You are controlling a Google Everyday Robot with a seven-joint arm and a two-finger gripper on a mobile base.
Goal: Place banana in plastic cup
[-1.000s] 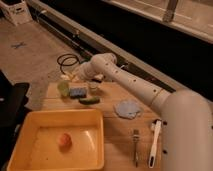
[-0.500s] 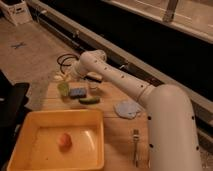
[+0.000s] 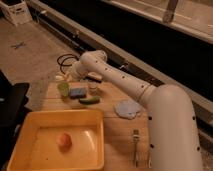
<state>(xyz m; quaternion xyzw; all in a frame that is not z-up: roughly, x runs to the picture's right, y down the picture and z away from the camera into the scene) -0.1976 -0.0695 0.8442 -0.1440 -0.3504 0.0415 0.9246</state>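
My white jointed arm (image 3: 125, 82) reaches from the lower right of the frame to the upper left of the table, further left than it stood a second ago, when the wrist hung nearer the middle of the table's far edge. My gripper (image 3: 67, 76) now sits at the table's far left corner, just above and behind the small translucent light green plastic cup (image 3: 63, 87). Its fingers are fully closed. A pale sliver at the gripper's tip may be the slim pale yellow toy banana (image 3: 60, 78); I cannot confirm the grasp from this view. If it is the banana, the carry is nearly complete and what remains is the lowering and release over the cup's mouth.

Just right of the cup lie a blue rectangular sponge (image 3: 77, 92) and a small clear jar (image 3: 93, 88); a dark green cucumber (image 3: 89, 100) lies in front of them. A pale blue crumpled cloth (image 3: 127, 108) sits mid-table, a metal fork (image 3: 135, 145) at lower right. A yellow plastic tub (image 3: 30, 125) at lower left holds an orange round fruit (image 3: 63, 140).

The surface is a light wooden table (image 3: 117, 132). Behind it run a grey floor, a coiled black cable (image 3: 66, 61) and a long metal rail (image 3: 115, 47) against darkness.
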